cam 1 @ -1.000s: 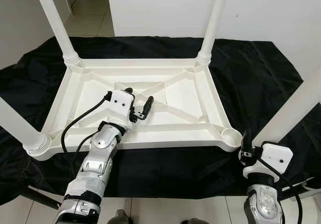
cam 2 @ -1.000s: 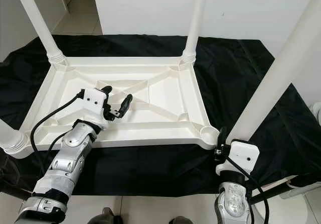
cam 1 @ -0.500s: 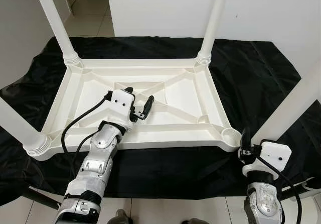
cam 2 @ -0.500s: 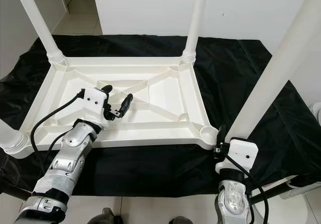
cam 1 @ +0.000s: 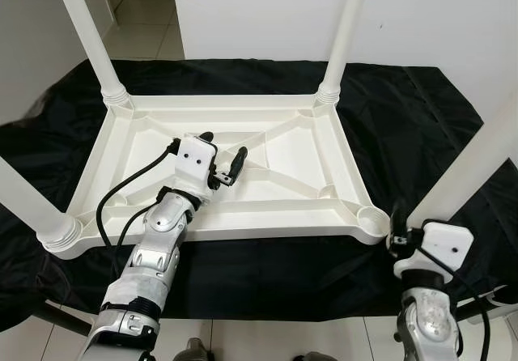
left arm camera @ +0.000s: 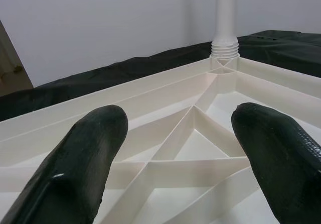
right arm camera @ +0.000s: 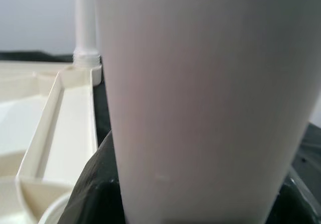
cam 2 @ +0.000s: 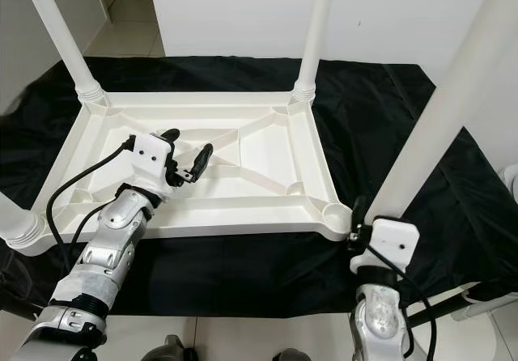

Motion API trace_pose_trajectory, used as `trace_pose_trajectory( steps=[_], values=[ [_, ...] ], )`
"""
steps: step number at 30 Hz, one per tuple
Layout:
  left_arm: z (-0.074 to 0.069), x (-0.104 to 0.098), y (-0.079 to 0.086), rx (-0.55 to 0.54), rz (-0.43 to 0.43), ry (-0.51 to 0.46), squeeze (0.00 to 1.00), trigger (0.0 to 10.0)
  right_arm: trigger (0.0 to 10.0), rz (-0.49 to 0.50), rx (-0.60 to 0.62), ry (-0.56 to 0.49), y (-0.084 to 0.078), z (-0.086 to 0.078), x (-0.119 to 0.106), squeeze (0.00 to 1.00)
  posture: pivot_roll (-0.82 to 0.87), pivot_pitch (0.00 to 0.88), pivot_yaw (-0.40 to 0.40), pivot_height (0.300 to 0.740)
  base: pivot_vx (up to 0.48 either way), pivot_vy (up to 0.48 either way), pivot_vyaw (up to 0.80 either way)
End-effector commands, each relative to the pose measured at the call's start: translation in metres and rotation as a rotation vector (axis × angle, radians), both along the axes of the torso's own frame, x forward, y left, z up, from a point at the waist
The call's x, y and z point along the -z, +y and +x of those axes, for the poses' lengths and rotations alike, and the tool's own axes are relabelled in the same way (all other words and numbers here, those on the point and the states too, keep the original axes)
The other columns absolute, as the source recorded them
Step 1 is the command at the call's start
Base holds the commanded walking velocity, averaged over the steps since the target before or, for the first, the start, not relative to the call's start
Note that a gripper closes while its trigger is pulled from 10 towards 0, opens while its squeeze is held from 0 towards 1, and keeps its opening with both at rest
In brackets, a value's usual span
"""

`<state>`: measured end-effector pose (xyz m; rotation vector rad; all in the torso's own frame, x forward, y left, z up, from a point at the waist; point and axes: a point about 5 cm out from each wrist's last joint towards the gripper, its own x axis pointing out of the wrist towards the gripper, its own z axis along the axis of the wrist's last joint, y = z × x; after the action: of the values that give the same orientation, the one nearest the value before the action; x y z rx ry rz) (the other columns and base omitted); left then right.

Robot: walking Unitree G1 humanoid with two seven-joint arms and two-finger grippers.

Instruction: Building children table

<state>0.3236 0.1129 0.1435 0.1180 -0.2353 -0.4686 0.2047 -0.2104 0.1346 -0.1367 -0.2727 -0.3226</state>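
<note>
The white plastic table top point(cam 1: 243, 101) lies upside down on a black cloth. Three white legs stand in its sockets: far left point(cam 1: 85, 33), far right point(cam 1: 344, 29) and near left point(cam 1: 24, 195). The near right socket point(cam 1: 371, 214) holds nothing. My left gripper point(cam 1: 220, 150) hovers open just above the crossed ribs point(left arm camera: 195, 133) in the middle of the underside, nothing between its fingers point(left arm camera: 80, 169). My right gripper point(cam 1: 405, 227) is shut on the fourth leg point(cam 1: 477, 159), which slants up to the right, its lower end just right of the empty socket.
The black cloth point(cam 1: 421, 118) spreads well beyond the table top on all sides. A white wall stands behind it and a tiled floor point(cam 1: 150, 29) runs off at the far left. A black cable point(cam 1: 121, 195) loops from my left wrist over the near rim.
My left gripper has moved a little farther over the table underside. The right gripper with the leg has stayed about where it was.
</note>
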Motion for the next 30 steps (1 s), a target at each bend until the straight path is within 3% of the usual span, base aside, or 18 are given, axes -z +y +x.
trace_pose_trajectory(
  steps=[1, 8, 10, 11, 12, 30],
  values=[
    [0.002, -0.001, -0.001, 0.022, 0.018, -0.006, 0.00, 10.0, 10.0, -0.010, 0.008, -0.022, -0.003, 0.001, -0.007, 0.00, -0.02, 0.000, 0.010, 0.740, 0.000, 0.000, 0.00],
    [0.005, -0.009, -0.008, 0.058, -0.002, -0.018, 0.00, 10.0, 10.0, -0.041, 0.029, -0.081, -0.015, 0.008, -0.027, 0.00, -0.03, 0.000, 0.006, 0.740, 0.000, 0.000, 0.00],
    [0.003, -0.015, -0.015, 0.105, -0.009, -0.032, 0.00, 10.0, 10.0, -0.045, 0.029, -0.085, -0.016, 0.010, -0.029, 0.00, -0.02, 0.000, 0.003, 0.740, 0.000, 0.000, 0.00],
    [-0.004, -0.020, -0.028, 0.199, -0.002, -0.044, 0.00, 10.0, 10.0, -0.050, 0.018, -0.084, -0.016, 0.015, -0.029, 0.00, -0.02, 0.000, 0.003, 0.740, 0.000, 0.000, 0.00],
    [-0.007, -0.020, -0.032, 0.221, -0.003, -0.043, 0.00, 10.0, 10.0, -0.051, 0.006, -0.083, -0.014, 0.018, -0.030, 0.00, -0.02, 0.000, 0.006, 0.740, 0.000, 0.000, 0.00],
    [-0.011, -0.017, -0.035, 0.263, 0.008, -0.019, 0.00, 10.0, 10.0, 0.007, -0.090, -0.062, 0.005, 0.028, -0.027, 0.00, -0.02, 0.005, 0.014, 0.740, 0.000, 0.000, 0.00]
  ],
)
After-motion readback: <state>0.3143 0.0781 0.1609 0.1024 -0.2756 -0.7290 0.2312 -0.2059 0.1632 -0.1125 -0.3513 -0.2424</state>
